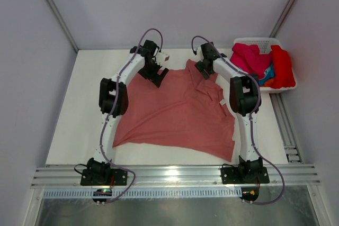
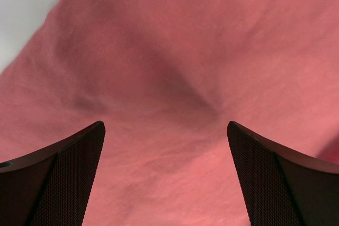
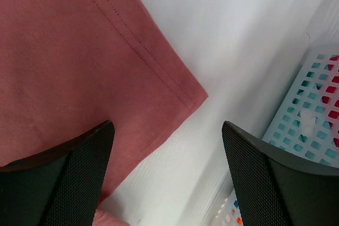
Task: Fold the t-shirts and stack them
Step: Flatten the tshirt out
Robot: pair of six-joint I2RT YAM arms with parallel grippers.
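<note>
A salmon t-shirt [image 1: 180, 112] lies spread and wrinkled on the white table [image 1: 79, 109]. My left gripper [image 1: 157, 78] hovers over its far left part, open. The left wrist view shows only salmon cloth [image 2: 169, 51] between the wide-apart jaws of that gripper [image 2: 165, 125], which hold nothing. My right gripper [image 1: 203, 70] is at the shirt's far right edge, open and empty. In the right wrist view a stitched hem corner [image 3: 185, 91] of the shirt lies just ahead of the right gripper [image 3: 167, 124], with bare table between the fingers. More t-shirts, magenta [image 1: 249, 56], red [image 1: 282, 67] and blue [image 1: 269, 72], sit in the basket.
The white plastic basket [image 1: 254, 39] stands at the back right corner, close to the right arm; its lattice wall [image 3: 312, 109] shows beside the right finger. Grey walls enclose the table on three sides. A metal rail [image 1: 175, 175] carries both arm bases at the near edge.
</note>
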